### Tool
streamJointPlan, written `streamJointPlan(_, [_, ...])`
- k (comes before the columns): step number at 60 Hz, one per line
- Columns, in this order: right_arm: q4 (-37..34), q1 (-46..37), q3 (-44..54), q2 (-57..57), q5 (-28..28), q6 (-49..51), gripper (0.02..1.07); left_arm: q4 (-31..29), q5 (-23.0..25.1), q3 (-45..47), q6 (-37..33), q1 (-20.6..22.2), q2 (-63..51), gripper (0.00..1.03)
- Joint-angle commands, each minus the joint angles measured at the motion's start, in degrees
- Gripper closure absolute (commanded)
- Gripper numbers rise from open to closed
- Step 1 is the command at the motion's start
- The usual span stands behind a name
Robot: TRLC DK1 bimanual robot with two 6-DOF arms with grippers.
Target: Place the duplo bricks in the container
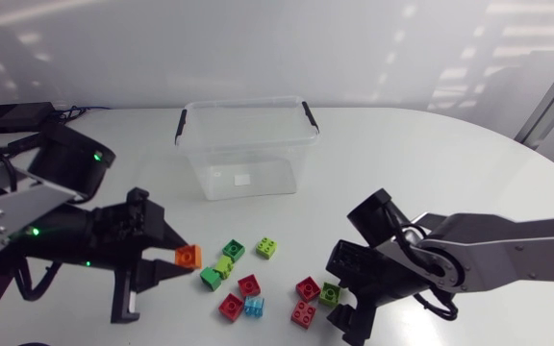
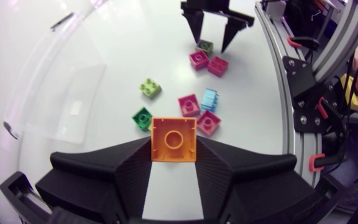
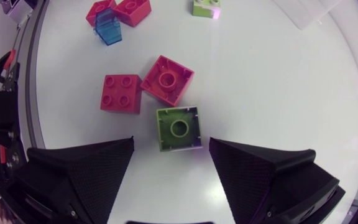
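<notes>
Left gripper [image 2: 174, 148] clamped on orange brick [image 2: 174, 139], one finger on each side. Right gripper [image 3: 171, 143] open, fingers spread either side of green brick [image 3: 179, 128] on table, not touching it. Red brick [image 3: 166, 79] just beside green one. Loose bricks [image 1: 249, 285] scattered on table between arms. Clear container [image 1: 243, 104] at table's back, well apart from both grippers.

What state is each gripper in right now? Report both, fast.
Left gripper: shut on the orange brick.
Right gripper: open, with the lime-green brick at its jaws, not gripped.
</notes>
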State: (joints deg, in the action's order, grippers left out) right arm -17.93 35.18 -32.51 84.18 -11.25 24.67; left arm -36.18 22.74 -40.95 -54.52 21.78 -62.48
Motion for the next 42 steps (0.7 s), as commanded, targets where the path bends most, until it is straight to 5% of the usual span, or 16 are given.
streamJointPlan(1, [1.41,1.65,-0.62,2.39,1.67,-0.14,0.4,-0.64,1.52,-4.31,-1.64,-2.18,0.25,0.75])
streamJointPlan(6, [2.73,2.7,-0.71,3.36,2.63,-0.58,0.67,3.05,2.57,-6.69,0.56,-3.76,-2.03,0.75])
streamJointPlan(13, [2.03,2.7,-0.89,2.57,2.63,-1.37,0.79,10.26,2.66,-8.89,4.95,-5.52,-6.96,0.74])
streamJointPlan(28, [-5.18,0.42,-3.79,-5.08,2.72,-1.55,0.8,27.04,2.48,-17.41,18.14,-9.39,-18.12,0.74])
streamJointPlan(42, [-11.86,0.15,-10.99,-9.21,2.72,-3.31,0.8,33.46,-3.58,-29.89,22.97,-10.09,-32.44,0.72])
